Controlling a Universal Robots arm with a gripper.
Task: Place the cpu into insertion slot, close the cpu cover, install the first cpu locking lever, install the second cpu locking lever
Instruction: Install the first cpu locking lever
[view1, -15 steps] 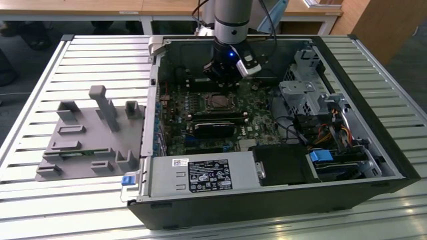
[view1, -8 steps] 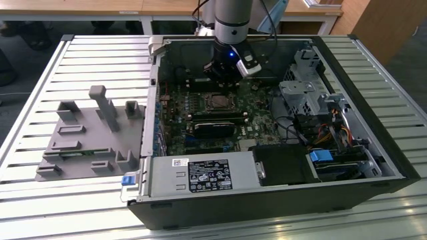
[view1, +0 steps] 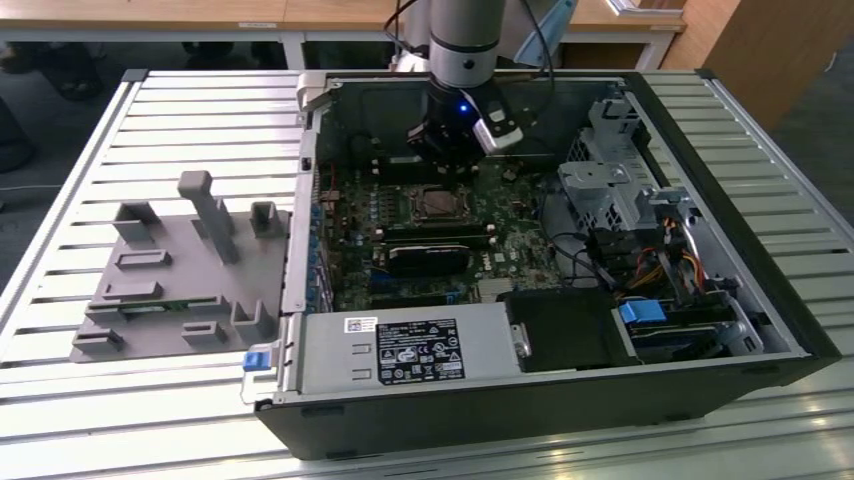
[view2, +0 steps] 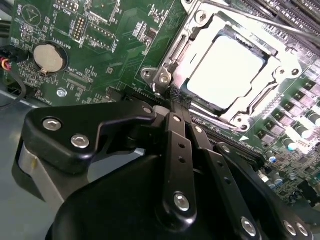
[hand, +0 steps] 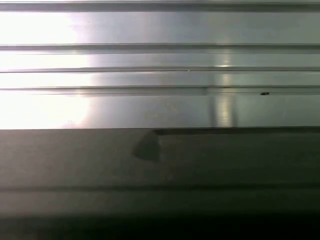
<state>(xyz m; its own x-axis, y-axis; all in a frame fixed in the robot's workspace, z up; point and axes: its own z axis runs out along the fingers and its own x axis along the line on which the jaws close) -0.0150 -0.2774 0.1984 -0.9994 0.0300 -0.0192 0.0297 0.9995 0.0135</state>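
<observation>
While cpu (view2: 225, 70) sits in slot under cover (view2: 172, 55) | gripper (view2: 172, 102) pinched narrow, empty, beside cover | thin stiff metal; press at edge

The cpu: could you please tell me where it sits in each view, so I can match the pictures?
Exterior view: the cpu lies in the socket at the motherboard's middle, just below the gripper.
Second wrist view: the cpu sits framed by the cpu cover.
First wrist view: not in it.
Shared landmark: the green motherboard.
</observation>
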